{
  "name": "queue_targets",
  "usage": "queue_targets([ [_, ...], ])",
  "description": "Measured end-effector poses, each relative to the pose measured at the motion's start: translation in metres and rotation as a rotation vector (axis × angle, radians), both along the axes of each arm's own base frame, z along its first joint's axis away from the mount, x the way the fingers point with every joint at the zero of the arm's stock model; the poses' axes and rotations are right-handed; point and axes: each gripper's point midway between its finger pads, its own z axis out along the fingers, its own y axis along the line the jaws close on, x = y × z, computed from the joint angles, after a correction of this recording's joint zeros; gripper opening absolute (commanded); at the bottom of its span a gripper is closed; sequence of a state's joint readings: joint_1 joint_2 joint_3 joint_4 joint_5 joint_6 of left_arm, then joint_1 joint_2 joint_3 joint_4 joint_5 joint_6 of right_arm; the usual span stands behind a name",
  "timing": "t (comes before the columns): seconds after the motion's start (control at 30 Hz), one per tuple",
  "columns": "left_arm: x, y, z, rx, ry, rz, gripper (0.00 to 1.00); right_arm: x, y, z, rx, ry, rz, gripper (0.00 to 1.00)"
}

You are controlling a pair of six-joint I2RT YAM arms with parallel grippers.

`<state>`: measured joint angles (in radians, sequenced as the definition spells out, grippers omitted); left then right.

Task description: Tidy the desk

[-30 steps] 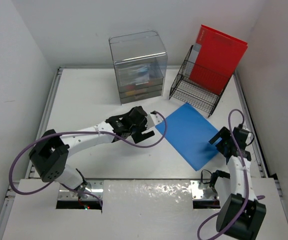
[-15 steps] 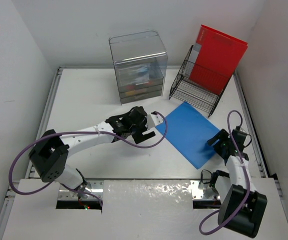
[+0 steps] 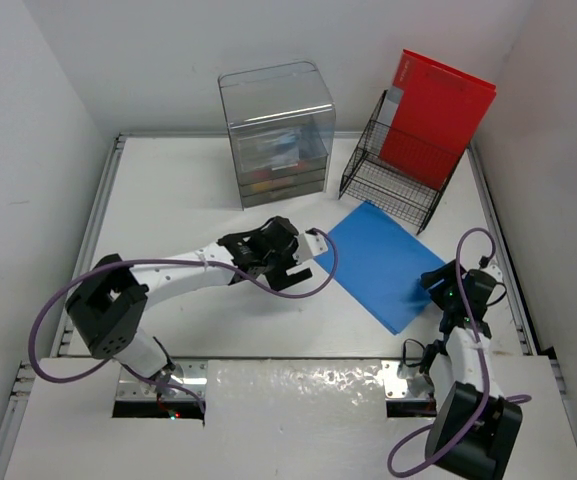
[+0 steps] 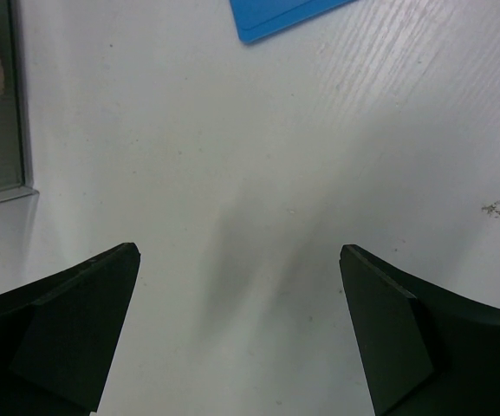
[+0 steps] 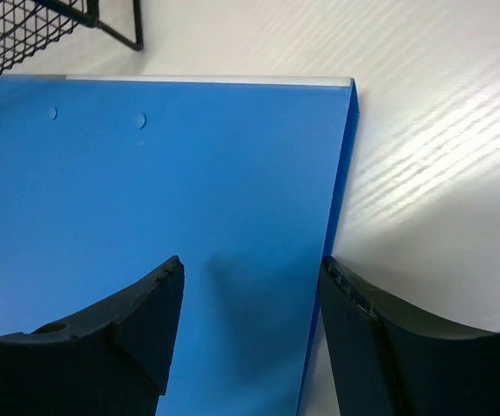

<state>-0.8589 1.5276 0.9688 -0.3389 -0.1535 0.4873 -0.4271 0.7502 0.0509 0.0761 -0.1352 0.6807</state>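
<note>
The white desk (image 3: 168, 200) carries a flat blue folder (image 3: 383, 262) right of the middle. My left gripper (image 3: 296, 262) is open and empty, low over bare desk (image 4: 241, 217) just left of the folder, whose corner (image 4: 284, 13) shows at the top of the left wrist view. My right gripper (image 3: 442, 287) is open at the folder's right corner. In the right wrist view the gripper (image 5: 250, 286) straddles the right edge of the folder (image 5: 163, 173): one finger (image 5: 137, 329) is over the blue sheet, the other (image 5: 379, 338) is at the edge over the desk.
A black wire rack (image 3: 393, 175) holding a red folder (image 3: 438, 110) stands at the back right; its corner shows in the right wrist view (image 5: 24, 26). A clear drawer unit (image 3: 276, 135) stands at the back centre. White wall panels flank both sides.
My right arm has folded in and its gripper has settled lower at the folder's right corner. My left gripper has barely moved.
</note>
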Motion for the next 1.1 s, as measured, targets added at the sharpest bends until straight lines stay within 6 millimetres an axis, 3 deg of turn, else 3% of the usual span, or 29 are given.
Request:
queue_targets([
  [0.17, -0.004, 0.002, -0.015, 0.033, 0.038, -0.005, 1.00, 0.010, 0.003, 0.003, 0.030, -0.041, 0.026, 0.58],
  [0.4, -0.005, 0.001, -0.018, 0.036, 0.048, -0.010, 0.99, 0.022, -0.001, 0.020, 0.013, -0.127, 0.035, 0.53],
  [0.67, -0.005, 0.001, -0.024, 0.052, 0.062, -0.010, 1.00, 0.036, 0.009, 0.036, 0.066, -0.218, 0.089, 0.47],
  [0.87, -0.008, -0.001, -0.027, 0.056, 0.087, -0.020, 1.00, 0.043, 0.017, 0.034, 0.151, -0.231, 0.091, 0.36],
  [1.1, -0.011, -0.004, -0.025, 0.046, 0.108, -0.033, 0.99, 0.044, 0.023, 0.022, 0.253, -0.200, 0.071, 0.35],
])
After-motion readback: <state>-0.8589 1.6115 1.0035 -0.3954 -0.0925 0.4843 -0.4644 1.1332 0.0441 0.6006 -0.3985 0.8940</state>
